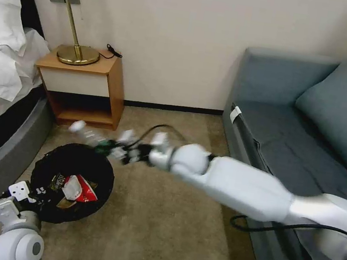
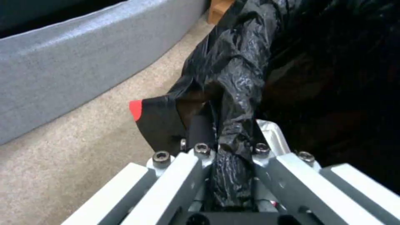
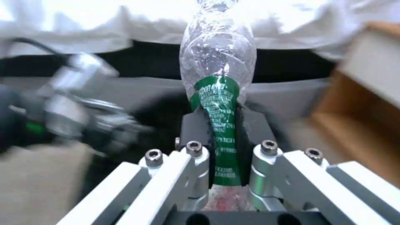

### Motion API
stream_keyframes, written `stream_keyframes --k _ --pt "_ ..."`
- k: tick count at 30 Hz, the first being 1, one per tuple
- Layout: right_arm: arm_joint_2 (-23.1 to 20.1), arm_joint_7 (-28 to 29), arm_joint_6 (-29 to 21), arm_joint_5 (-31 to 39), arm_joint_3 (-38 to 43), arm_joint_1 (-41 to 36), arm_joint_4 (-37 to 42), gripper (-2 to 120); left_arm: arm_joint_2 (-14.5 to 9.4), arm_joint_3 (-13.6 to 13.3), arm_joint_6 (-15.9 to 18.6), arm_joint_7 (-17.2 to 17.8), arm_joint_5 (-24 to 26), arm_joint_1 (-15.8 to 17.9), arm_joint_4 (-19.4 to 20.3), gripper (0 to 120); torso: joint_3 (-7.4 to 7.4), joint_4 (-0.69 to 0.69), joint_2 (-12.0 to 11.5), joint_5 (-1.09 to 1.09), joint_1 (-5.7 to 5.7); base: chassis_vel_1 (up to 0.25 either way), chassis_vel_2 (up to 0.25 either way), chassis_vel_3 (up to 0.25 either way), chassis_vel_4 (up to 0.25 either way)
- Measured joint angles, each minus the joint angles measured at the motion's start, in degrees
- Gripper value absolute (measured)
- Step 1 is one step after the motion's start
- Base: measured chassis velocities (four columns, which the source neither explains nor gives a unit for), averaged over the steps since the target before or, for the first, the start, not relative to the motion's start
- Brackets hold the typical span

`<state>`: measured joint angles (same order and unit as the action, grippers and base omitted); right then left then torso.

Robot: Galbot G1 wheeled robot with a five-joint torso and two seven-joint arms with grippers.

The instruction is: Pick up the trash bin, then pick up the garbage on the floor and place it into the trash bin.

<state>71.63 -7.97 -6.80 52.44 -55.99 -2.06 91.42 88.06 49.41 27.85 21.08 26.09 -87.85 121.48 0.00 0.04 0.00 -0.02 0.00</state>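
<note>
The left gripper (image 2: pixel 227 147) is clamping the rim of the small round trash bin lined with a crinkly black plastic bag (image 1: pixel 72 183), its black pads pinching a bunched fold of the bag (image 2: pixel 233 81) between them. In the head view this gripper (image 1: pixel 22 195) is sitting at the near-left edge of the bin, which is standing over the beige carpet (image 1: pixel 160 227) just beside the grey bed base (image 1: pixel 1 157).

Inside the bin, a red-and-white packet (image 1: pixel 81 189) is lying next to a dark snack wrapper (image 1: pixel 57 181), with a tan scrap (image 1: pixel 65 203) partly showing beneath them.

The right arm is reaching across from the blue-grey sofa (image 1: pixel 303 122) side. The right gripper (image 3: pixel 225 140) is clenching a small clear crushed plastic bottle with a green label (image 3: pixel 218 93) around its labelled lower part, the pads pressing on both sides. In the head view the bottle (image 1: pixel 91 135) is being held roughly level above the far rim of the bin, its white cap end pointing toward the wooden nightstand (image 1: pixel 87 87) that is carrying a brass lamp (image 1: pixel 76 43).
</note>
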Motion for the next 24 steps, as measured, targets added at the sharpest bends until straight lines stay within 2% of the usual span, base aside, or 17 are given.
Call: stream_keyframes --k 5,12,24 --pt "3.2 3.0 0.0 -1.1 -4.2 -0.1 -3.6 9 0.0 0.1 0.0 0.0 0.2 0.0 0.6 2 0.0 -0.04 0.0 0.0 0.0 0.0 0.0 0.0 0.0" --pt "4.6 6.8 -0.7 -3.3 -5.9 -1.2 -5.8 13 0.0 0.0 0.1 0.0 0.3 0.0 0.6 2 0.0 -0.04 0.0 0.01 0.0 0.0 0.0 0.0 0.0" --pt "3.1 7.7 -0.8 -3.9 -5.7 -1.1 -4.5 59 0.0 0.0 0.5 0.3 0.8 0.4 0.8 2 0.0 -0.04 0.0 0.02 0.0 0.0 0.0 0.0 0.0"
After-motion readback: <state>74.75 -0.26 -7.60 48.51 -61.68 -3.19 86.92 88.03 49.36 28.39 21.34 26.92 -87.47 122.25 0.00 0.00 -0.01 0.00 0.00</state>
